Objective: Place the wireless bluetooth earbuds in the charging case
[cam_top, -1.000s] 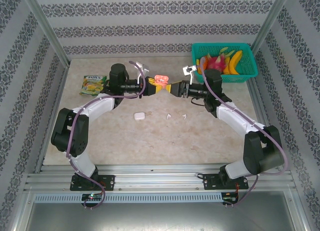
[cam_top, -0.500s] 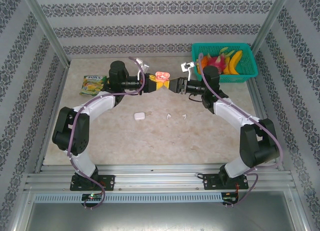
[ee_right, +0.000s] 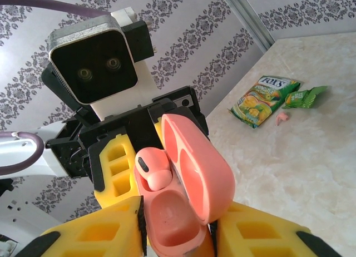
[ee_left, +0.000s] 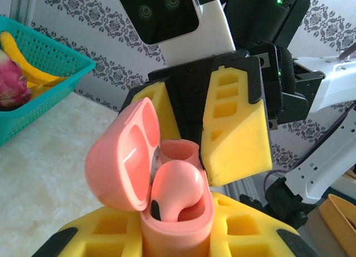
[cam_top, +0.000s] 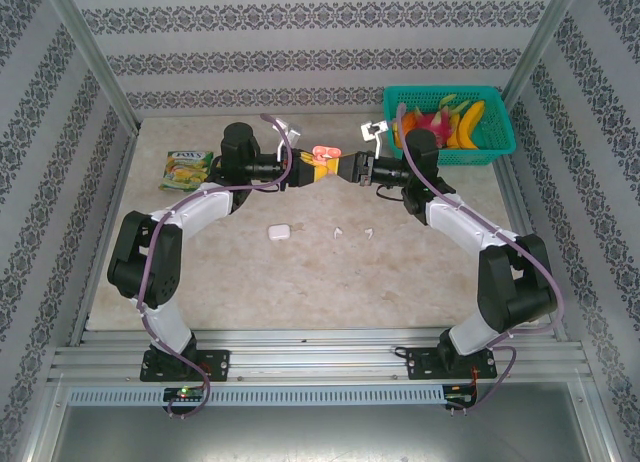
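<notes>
Left gripper (ee_left: 178,240) clamps the open pink charging case (ee_left: 119,159), one pink earbud (ee_left: 175,187) seated inside, while the right gripper (ee_right: 178,235) straddles the case, its grip impossible to tell.

**Right gripper moves onto the case**

A second ago my right gripper (cam_top: 338,166) hung clear of the case (cam_top: 322,154). Since then I've swung it up and in, so the case now sits between its jaws, which have narrowed. The left gripper (cam_top: 313,169), with the case in its jaws, has barely moved in the overhead view.
</notes>
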### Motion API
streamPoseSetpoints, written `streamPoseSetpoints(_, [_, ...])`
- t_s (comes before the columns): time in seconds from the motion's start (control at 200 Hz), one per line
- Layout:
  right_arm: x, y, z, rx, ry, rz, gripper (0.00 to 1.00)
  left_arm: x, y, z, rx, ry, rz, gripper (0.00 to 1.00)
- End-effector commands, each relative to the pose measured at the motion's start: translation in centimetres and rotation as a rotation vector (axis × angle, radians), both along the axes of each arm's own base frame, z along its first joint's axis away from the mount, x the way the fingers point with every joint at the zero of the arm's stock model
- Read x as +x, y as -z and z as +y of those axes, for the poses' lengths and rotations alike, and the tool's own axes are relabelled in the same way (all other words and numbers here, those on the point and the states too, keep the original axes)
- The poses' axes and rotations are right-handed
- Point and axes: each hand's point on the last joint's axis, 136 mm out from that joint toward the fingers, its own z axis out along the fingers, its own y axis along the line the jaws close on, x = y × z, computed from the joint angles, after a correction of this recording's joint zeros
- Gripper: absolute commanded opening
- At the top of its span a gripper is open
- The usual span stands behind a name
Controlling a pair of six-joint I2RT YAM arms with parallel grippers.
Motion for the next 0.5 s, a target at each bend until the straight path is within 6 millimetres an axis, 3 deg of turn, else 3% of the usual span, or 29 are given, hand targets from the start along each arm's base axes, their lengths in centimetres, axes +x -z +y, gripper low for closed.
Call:
streamPoseSetpoints(0.0, [-0.7,-1.5,0.7,0.022,-0.046,-0.06,0.3,0.0,-1.4,-0.8,-0.023,0.027,-0.054,0.0])
streamPoseSetpoints(0.29, [-0.9,-1.5,0.8,0.026,-0.05,-0.058,0.19,0.9,-1.0,-0.8,-0.014,-0.011,-0.027,0.01])
streamPoseSetpoints(0.495, [-0.4,-1.3,0.6,0.025,-0.028,-0.051,0.17,1.5,-0.7,-0.8,-0.001,-0.043,-0.007,0.06])
